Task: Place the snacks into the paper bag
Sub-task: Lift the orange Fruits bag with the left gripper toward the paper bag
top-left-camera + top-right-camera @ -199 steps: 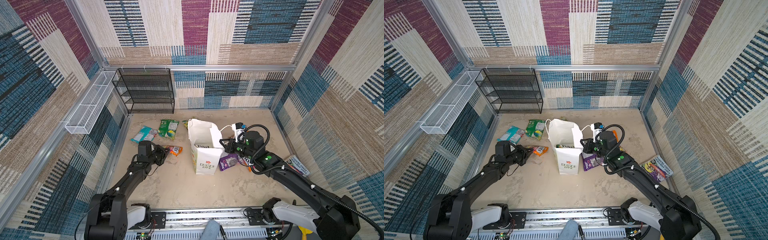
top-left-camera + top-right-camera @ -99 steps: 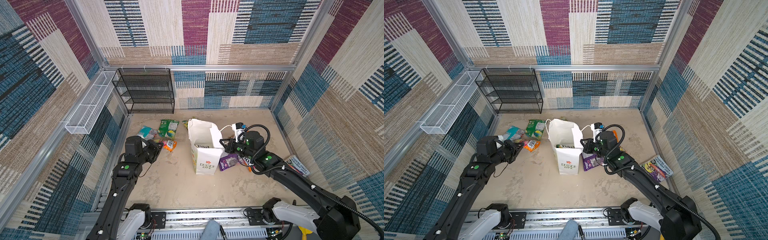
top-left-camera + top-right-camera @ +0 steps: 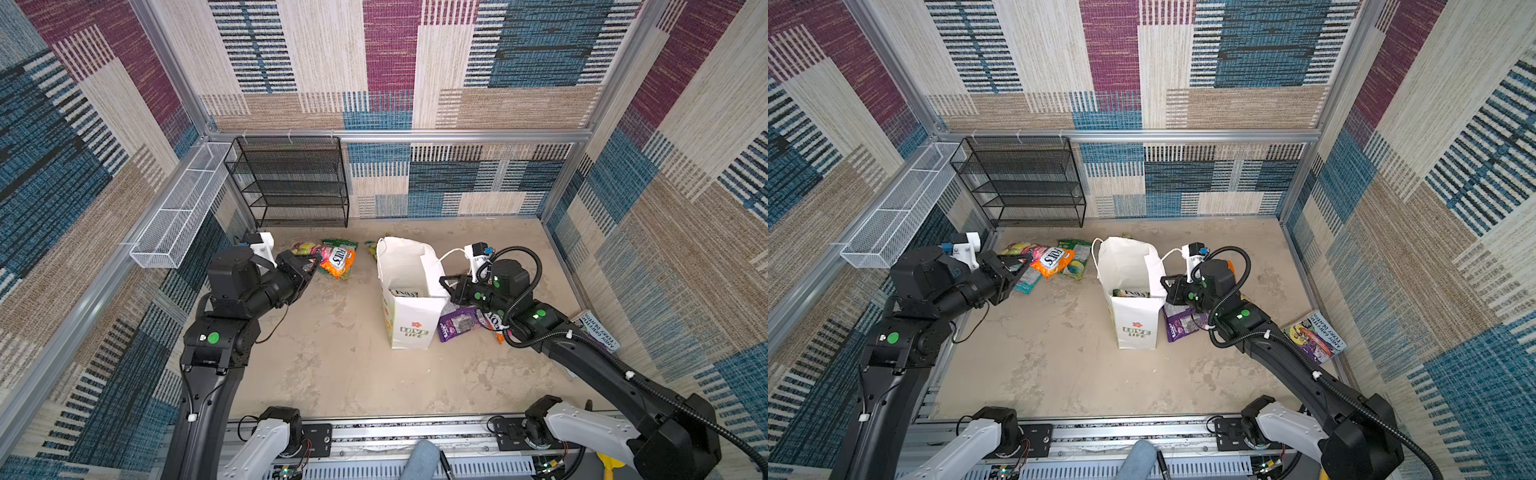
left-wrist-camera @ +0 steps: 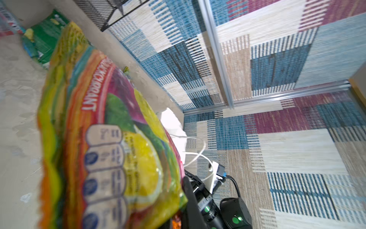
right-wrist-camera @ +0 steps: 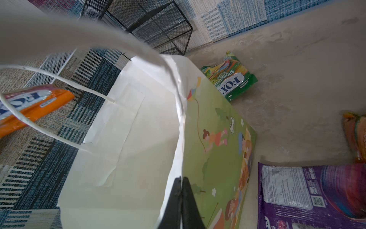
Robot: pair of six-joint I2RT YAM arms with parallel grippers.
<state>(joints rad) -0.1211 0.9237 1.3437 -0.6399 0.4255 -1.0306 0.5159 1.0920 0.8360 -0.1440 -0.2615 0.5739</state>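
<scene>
My left gripper (image 3: 312, 261) is shut on an orange-pink FOX'S snack packet (image 3: 337, 261) and holds it in the air, left of the paper bag (image 3: 409, 328). In the left wrist view that packet (image 4: 109, 148) fills the near field and hides the jaws. The white bag stands upright and open, with a packet (image 3: 1130, 293) lying inside. My right gripper (image 5: 181, 183) is shut on the bag's side rim. A purple packet (image 3: 459, 326) and an orange one (image 3: 494, 322) lie by the right arm. On the floor behind are green (image 3: 1077, 259) and teal (image 3: 1027, 281) packets, and another green one (image 5: 231, 79) behind the bag.
A black mesh rack (image 3: 291, 183) stands against the back wall. A white wire basket (image 3: 178, 216) hangs on the left wall. A printed book (image 3: 596, 332) leans at the right wall.
My left arm has risen and lifted the orange-pink packet off the floor, up and back. The right arm and the bag have not moved.
</scene>
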